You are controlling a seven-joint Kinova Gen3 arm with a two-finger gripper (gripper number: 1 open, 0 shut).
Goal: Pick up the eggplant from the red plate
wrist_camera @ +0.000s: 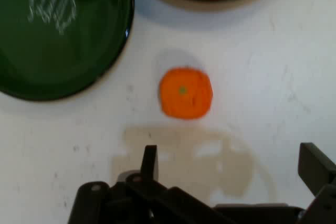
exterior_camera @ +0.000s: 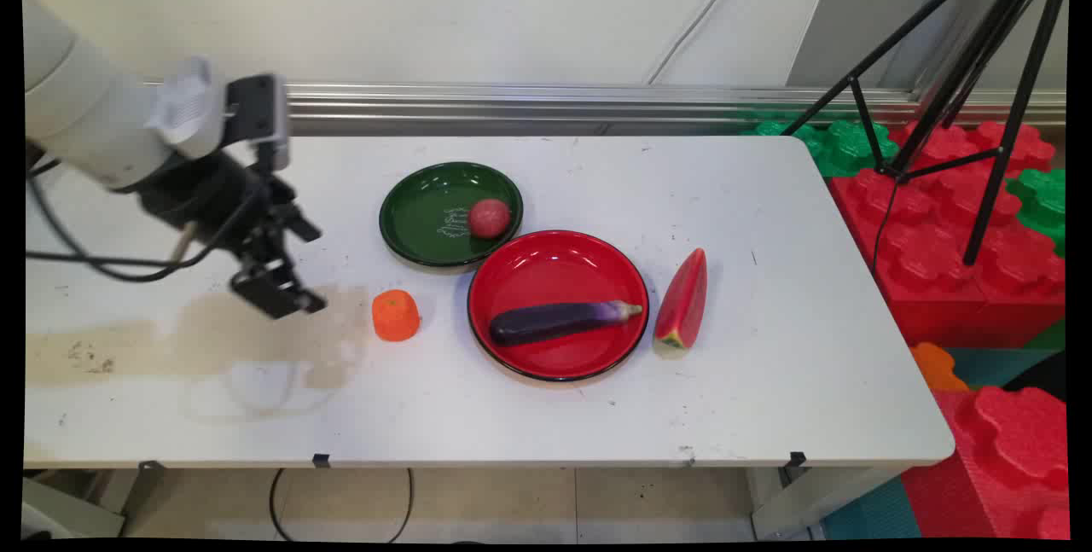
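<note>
My black gripper [exterior_camera: 281, 283] hangs over the left part of the white table [exterior_camera: 768, 364], open and holding nothing. In the hand view its fingers [wrist_camera: 149, 162] stand wide apart, gripper [wrist_camera: 231, 163] empty. Nearest to it is an orange toy fruit [exterior_camera: 395, 315], a short way to its right on the table; the hand view shows the orange fruit [wrist_camera: 186, 92] just beyond the fingertips. Behind it sits a green plate [exterior_camera: 426, 219] with a red ball [exterior_camera: 489, 217] on its right side. A red plate [exterior_camera: 559, 266] carries a purple eggplant [exterior_camera: 559, 321].
A watermelon slice [exterior_camera: 684, 302] lies just right of the red plate. Red and green foam blocks [exterior_camera: 938, 219] and a black tripod [exterior_camera: 981, 83] stand past the table's right end. A metal rail [exterior_camera: 554, 104] runs along the wall behind the table.
</note>
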